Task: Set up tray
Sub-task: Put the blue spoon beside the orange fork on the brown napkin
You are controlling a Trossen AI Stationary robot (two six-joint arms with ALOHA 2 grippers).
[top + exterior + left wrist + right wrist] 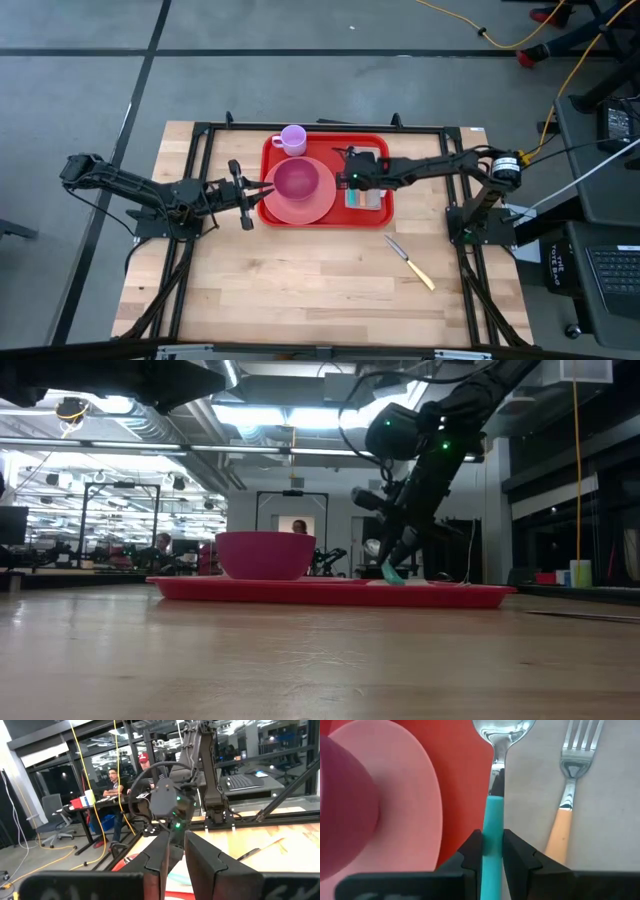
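Wooden tabletop (300,280): right gripper (492,851) jaws clamped on teal-handled spoon (495,785) over red tray (378,215); left gripper (243,196) jaws apart beside tray.

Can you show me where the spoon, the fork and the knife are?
spoon (494,820): right wrist view, on its teal handle.
fork (560,832): right wrist view, on its orange handle.
knife (410,262): high view, mid-length, on the table.

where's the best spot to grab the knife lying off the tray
Grip the knife from straight above, across its pale yellow handle. It lies flat and diagonal on bare wood, clear of the tray, so turn the hand crosswise to the handle.
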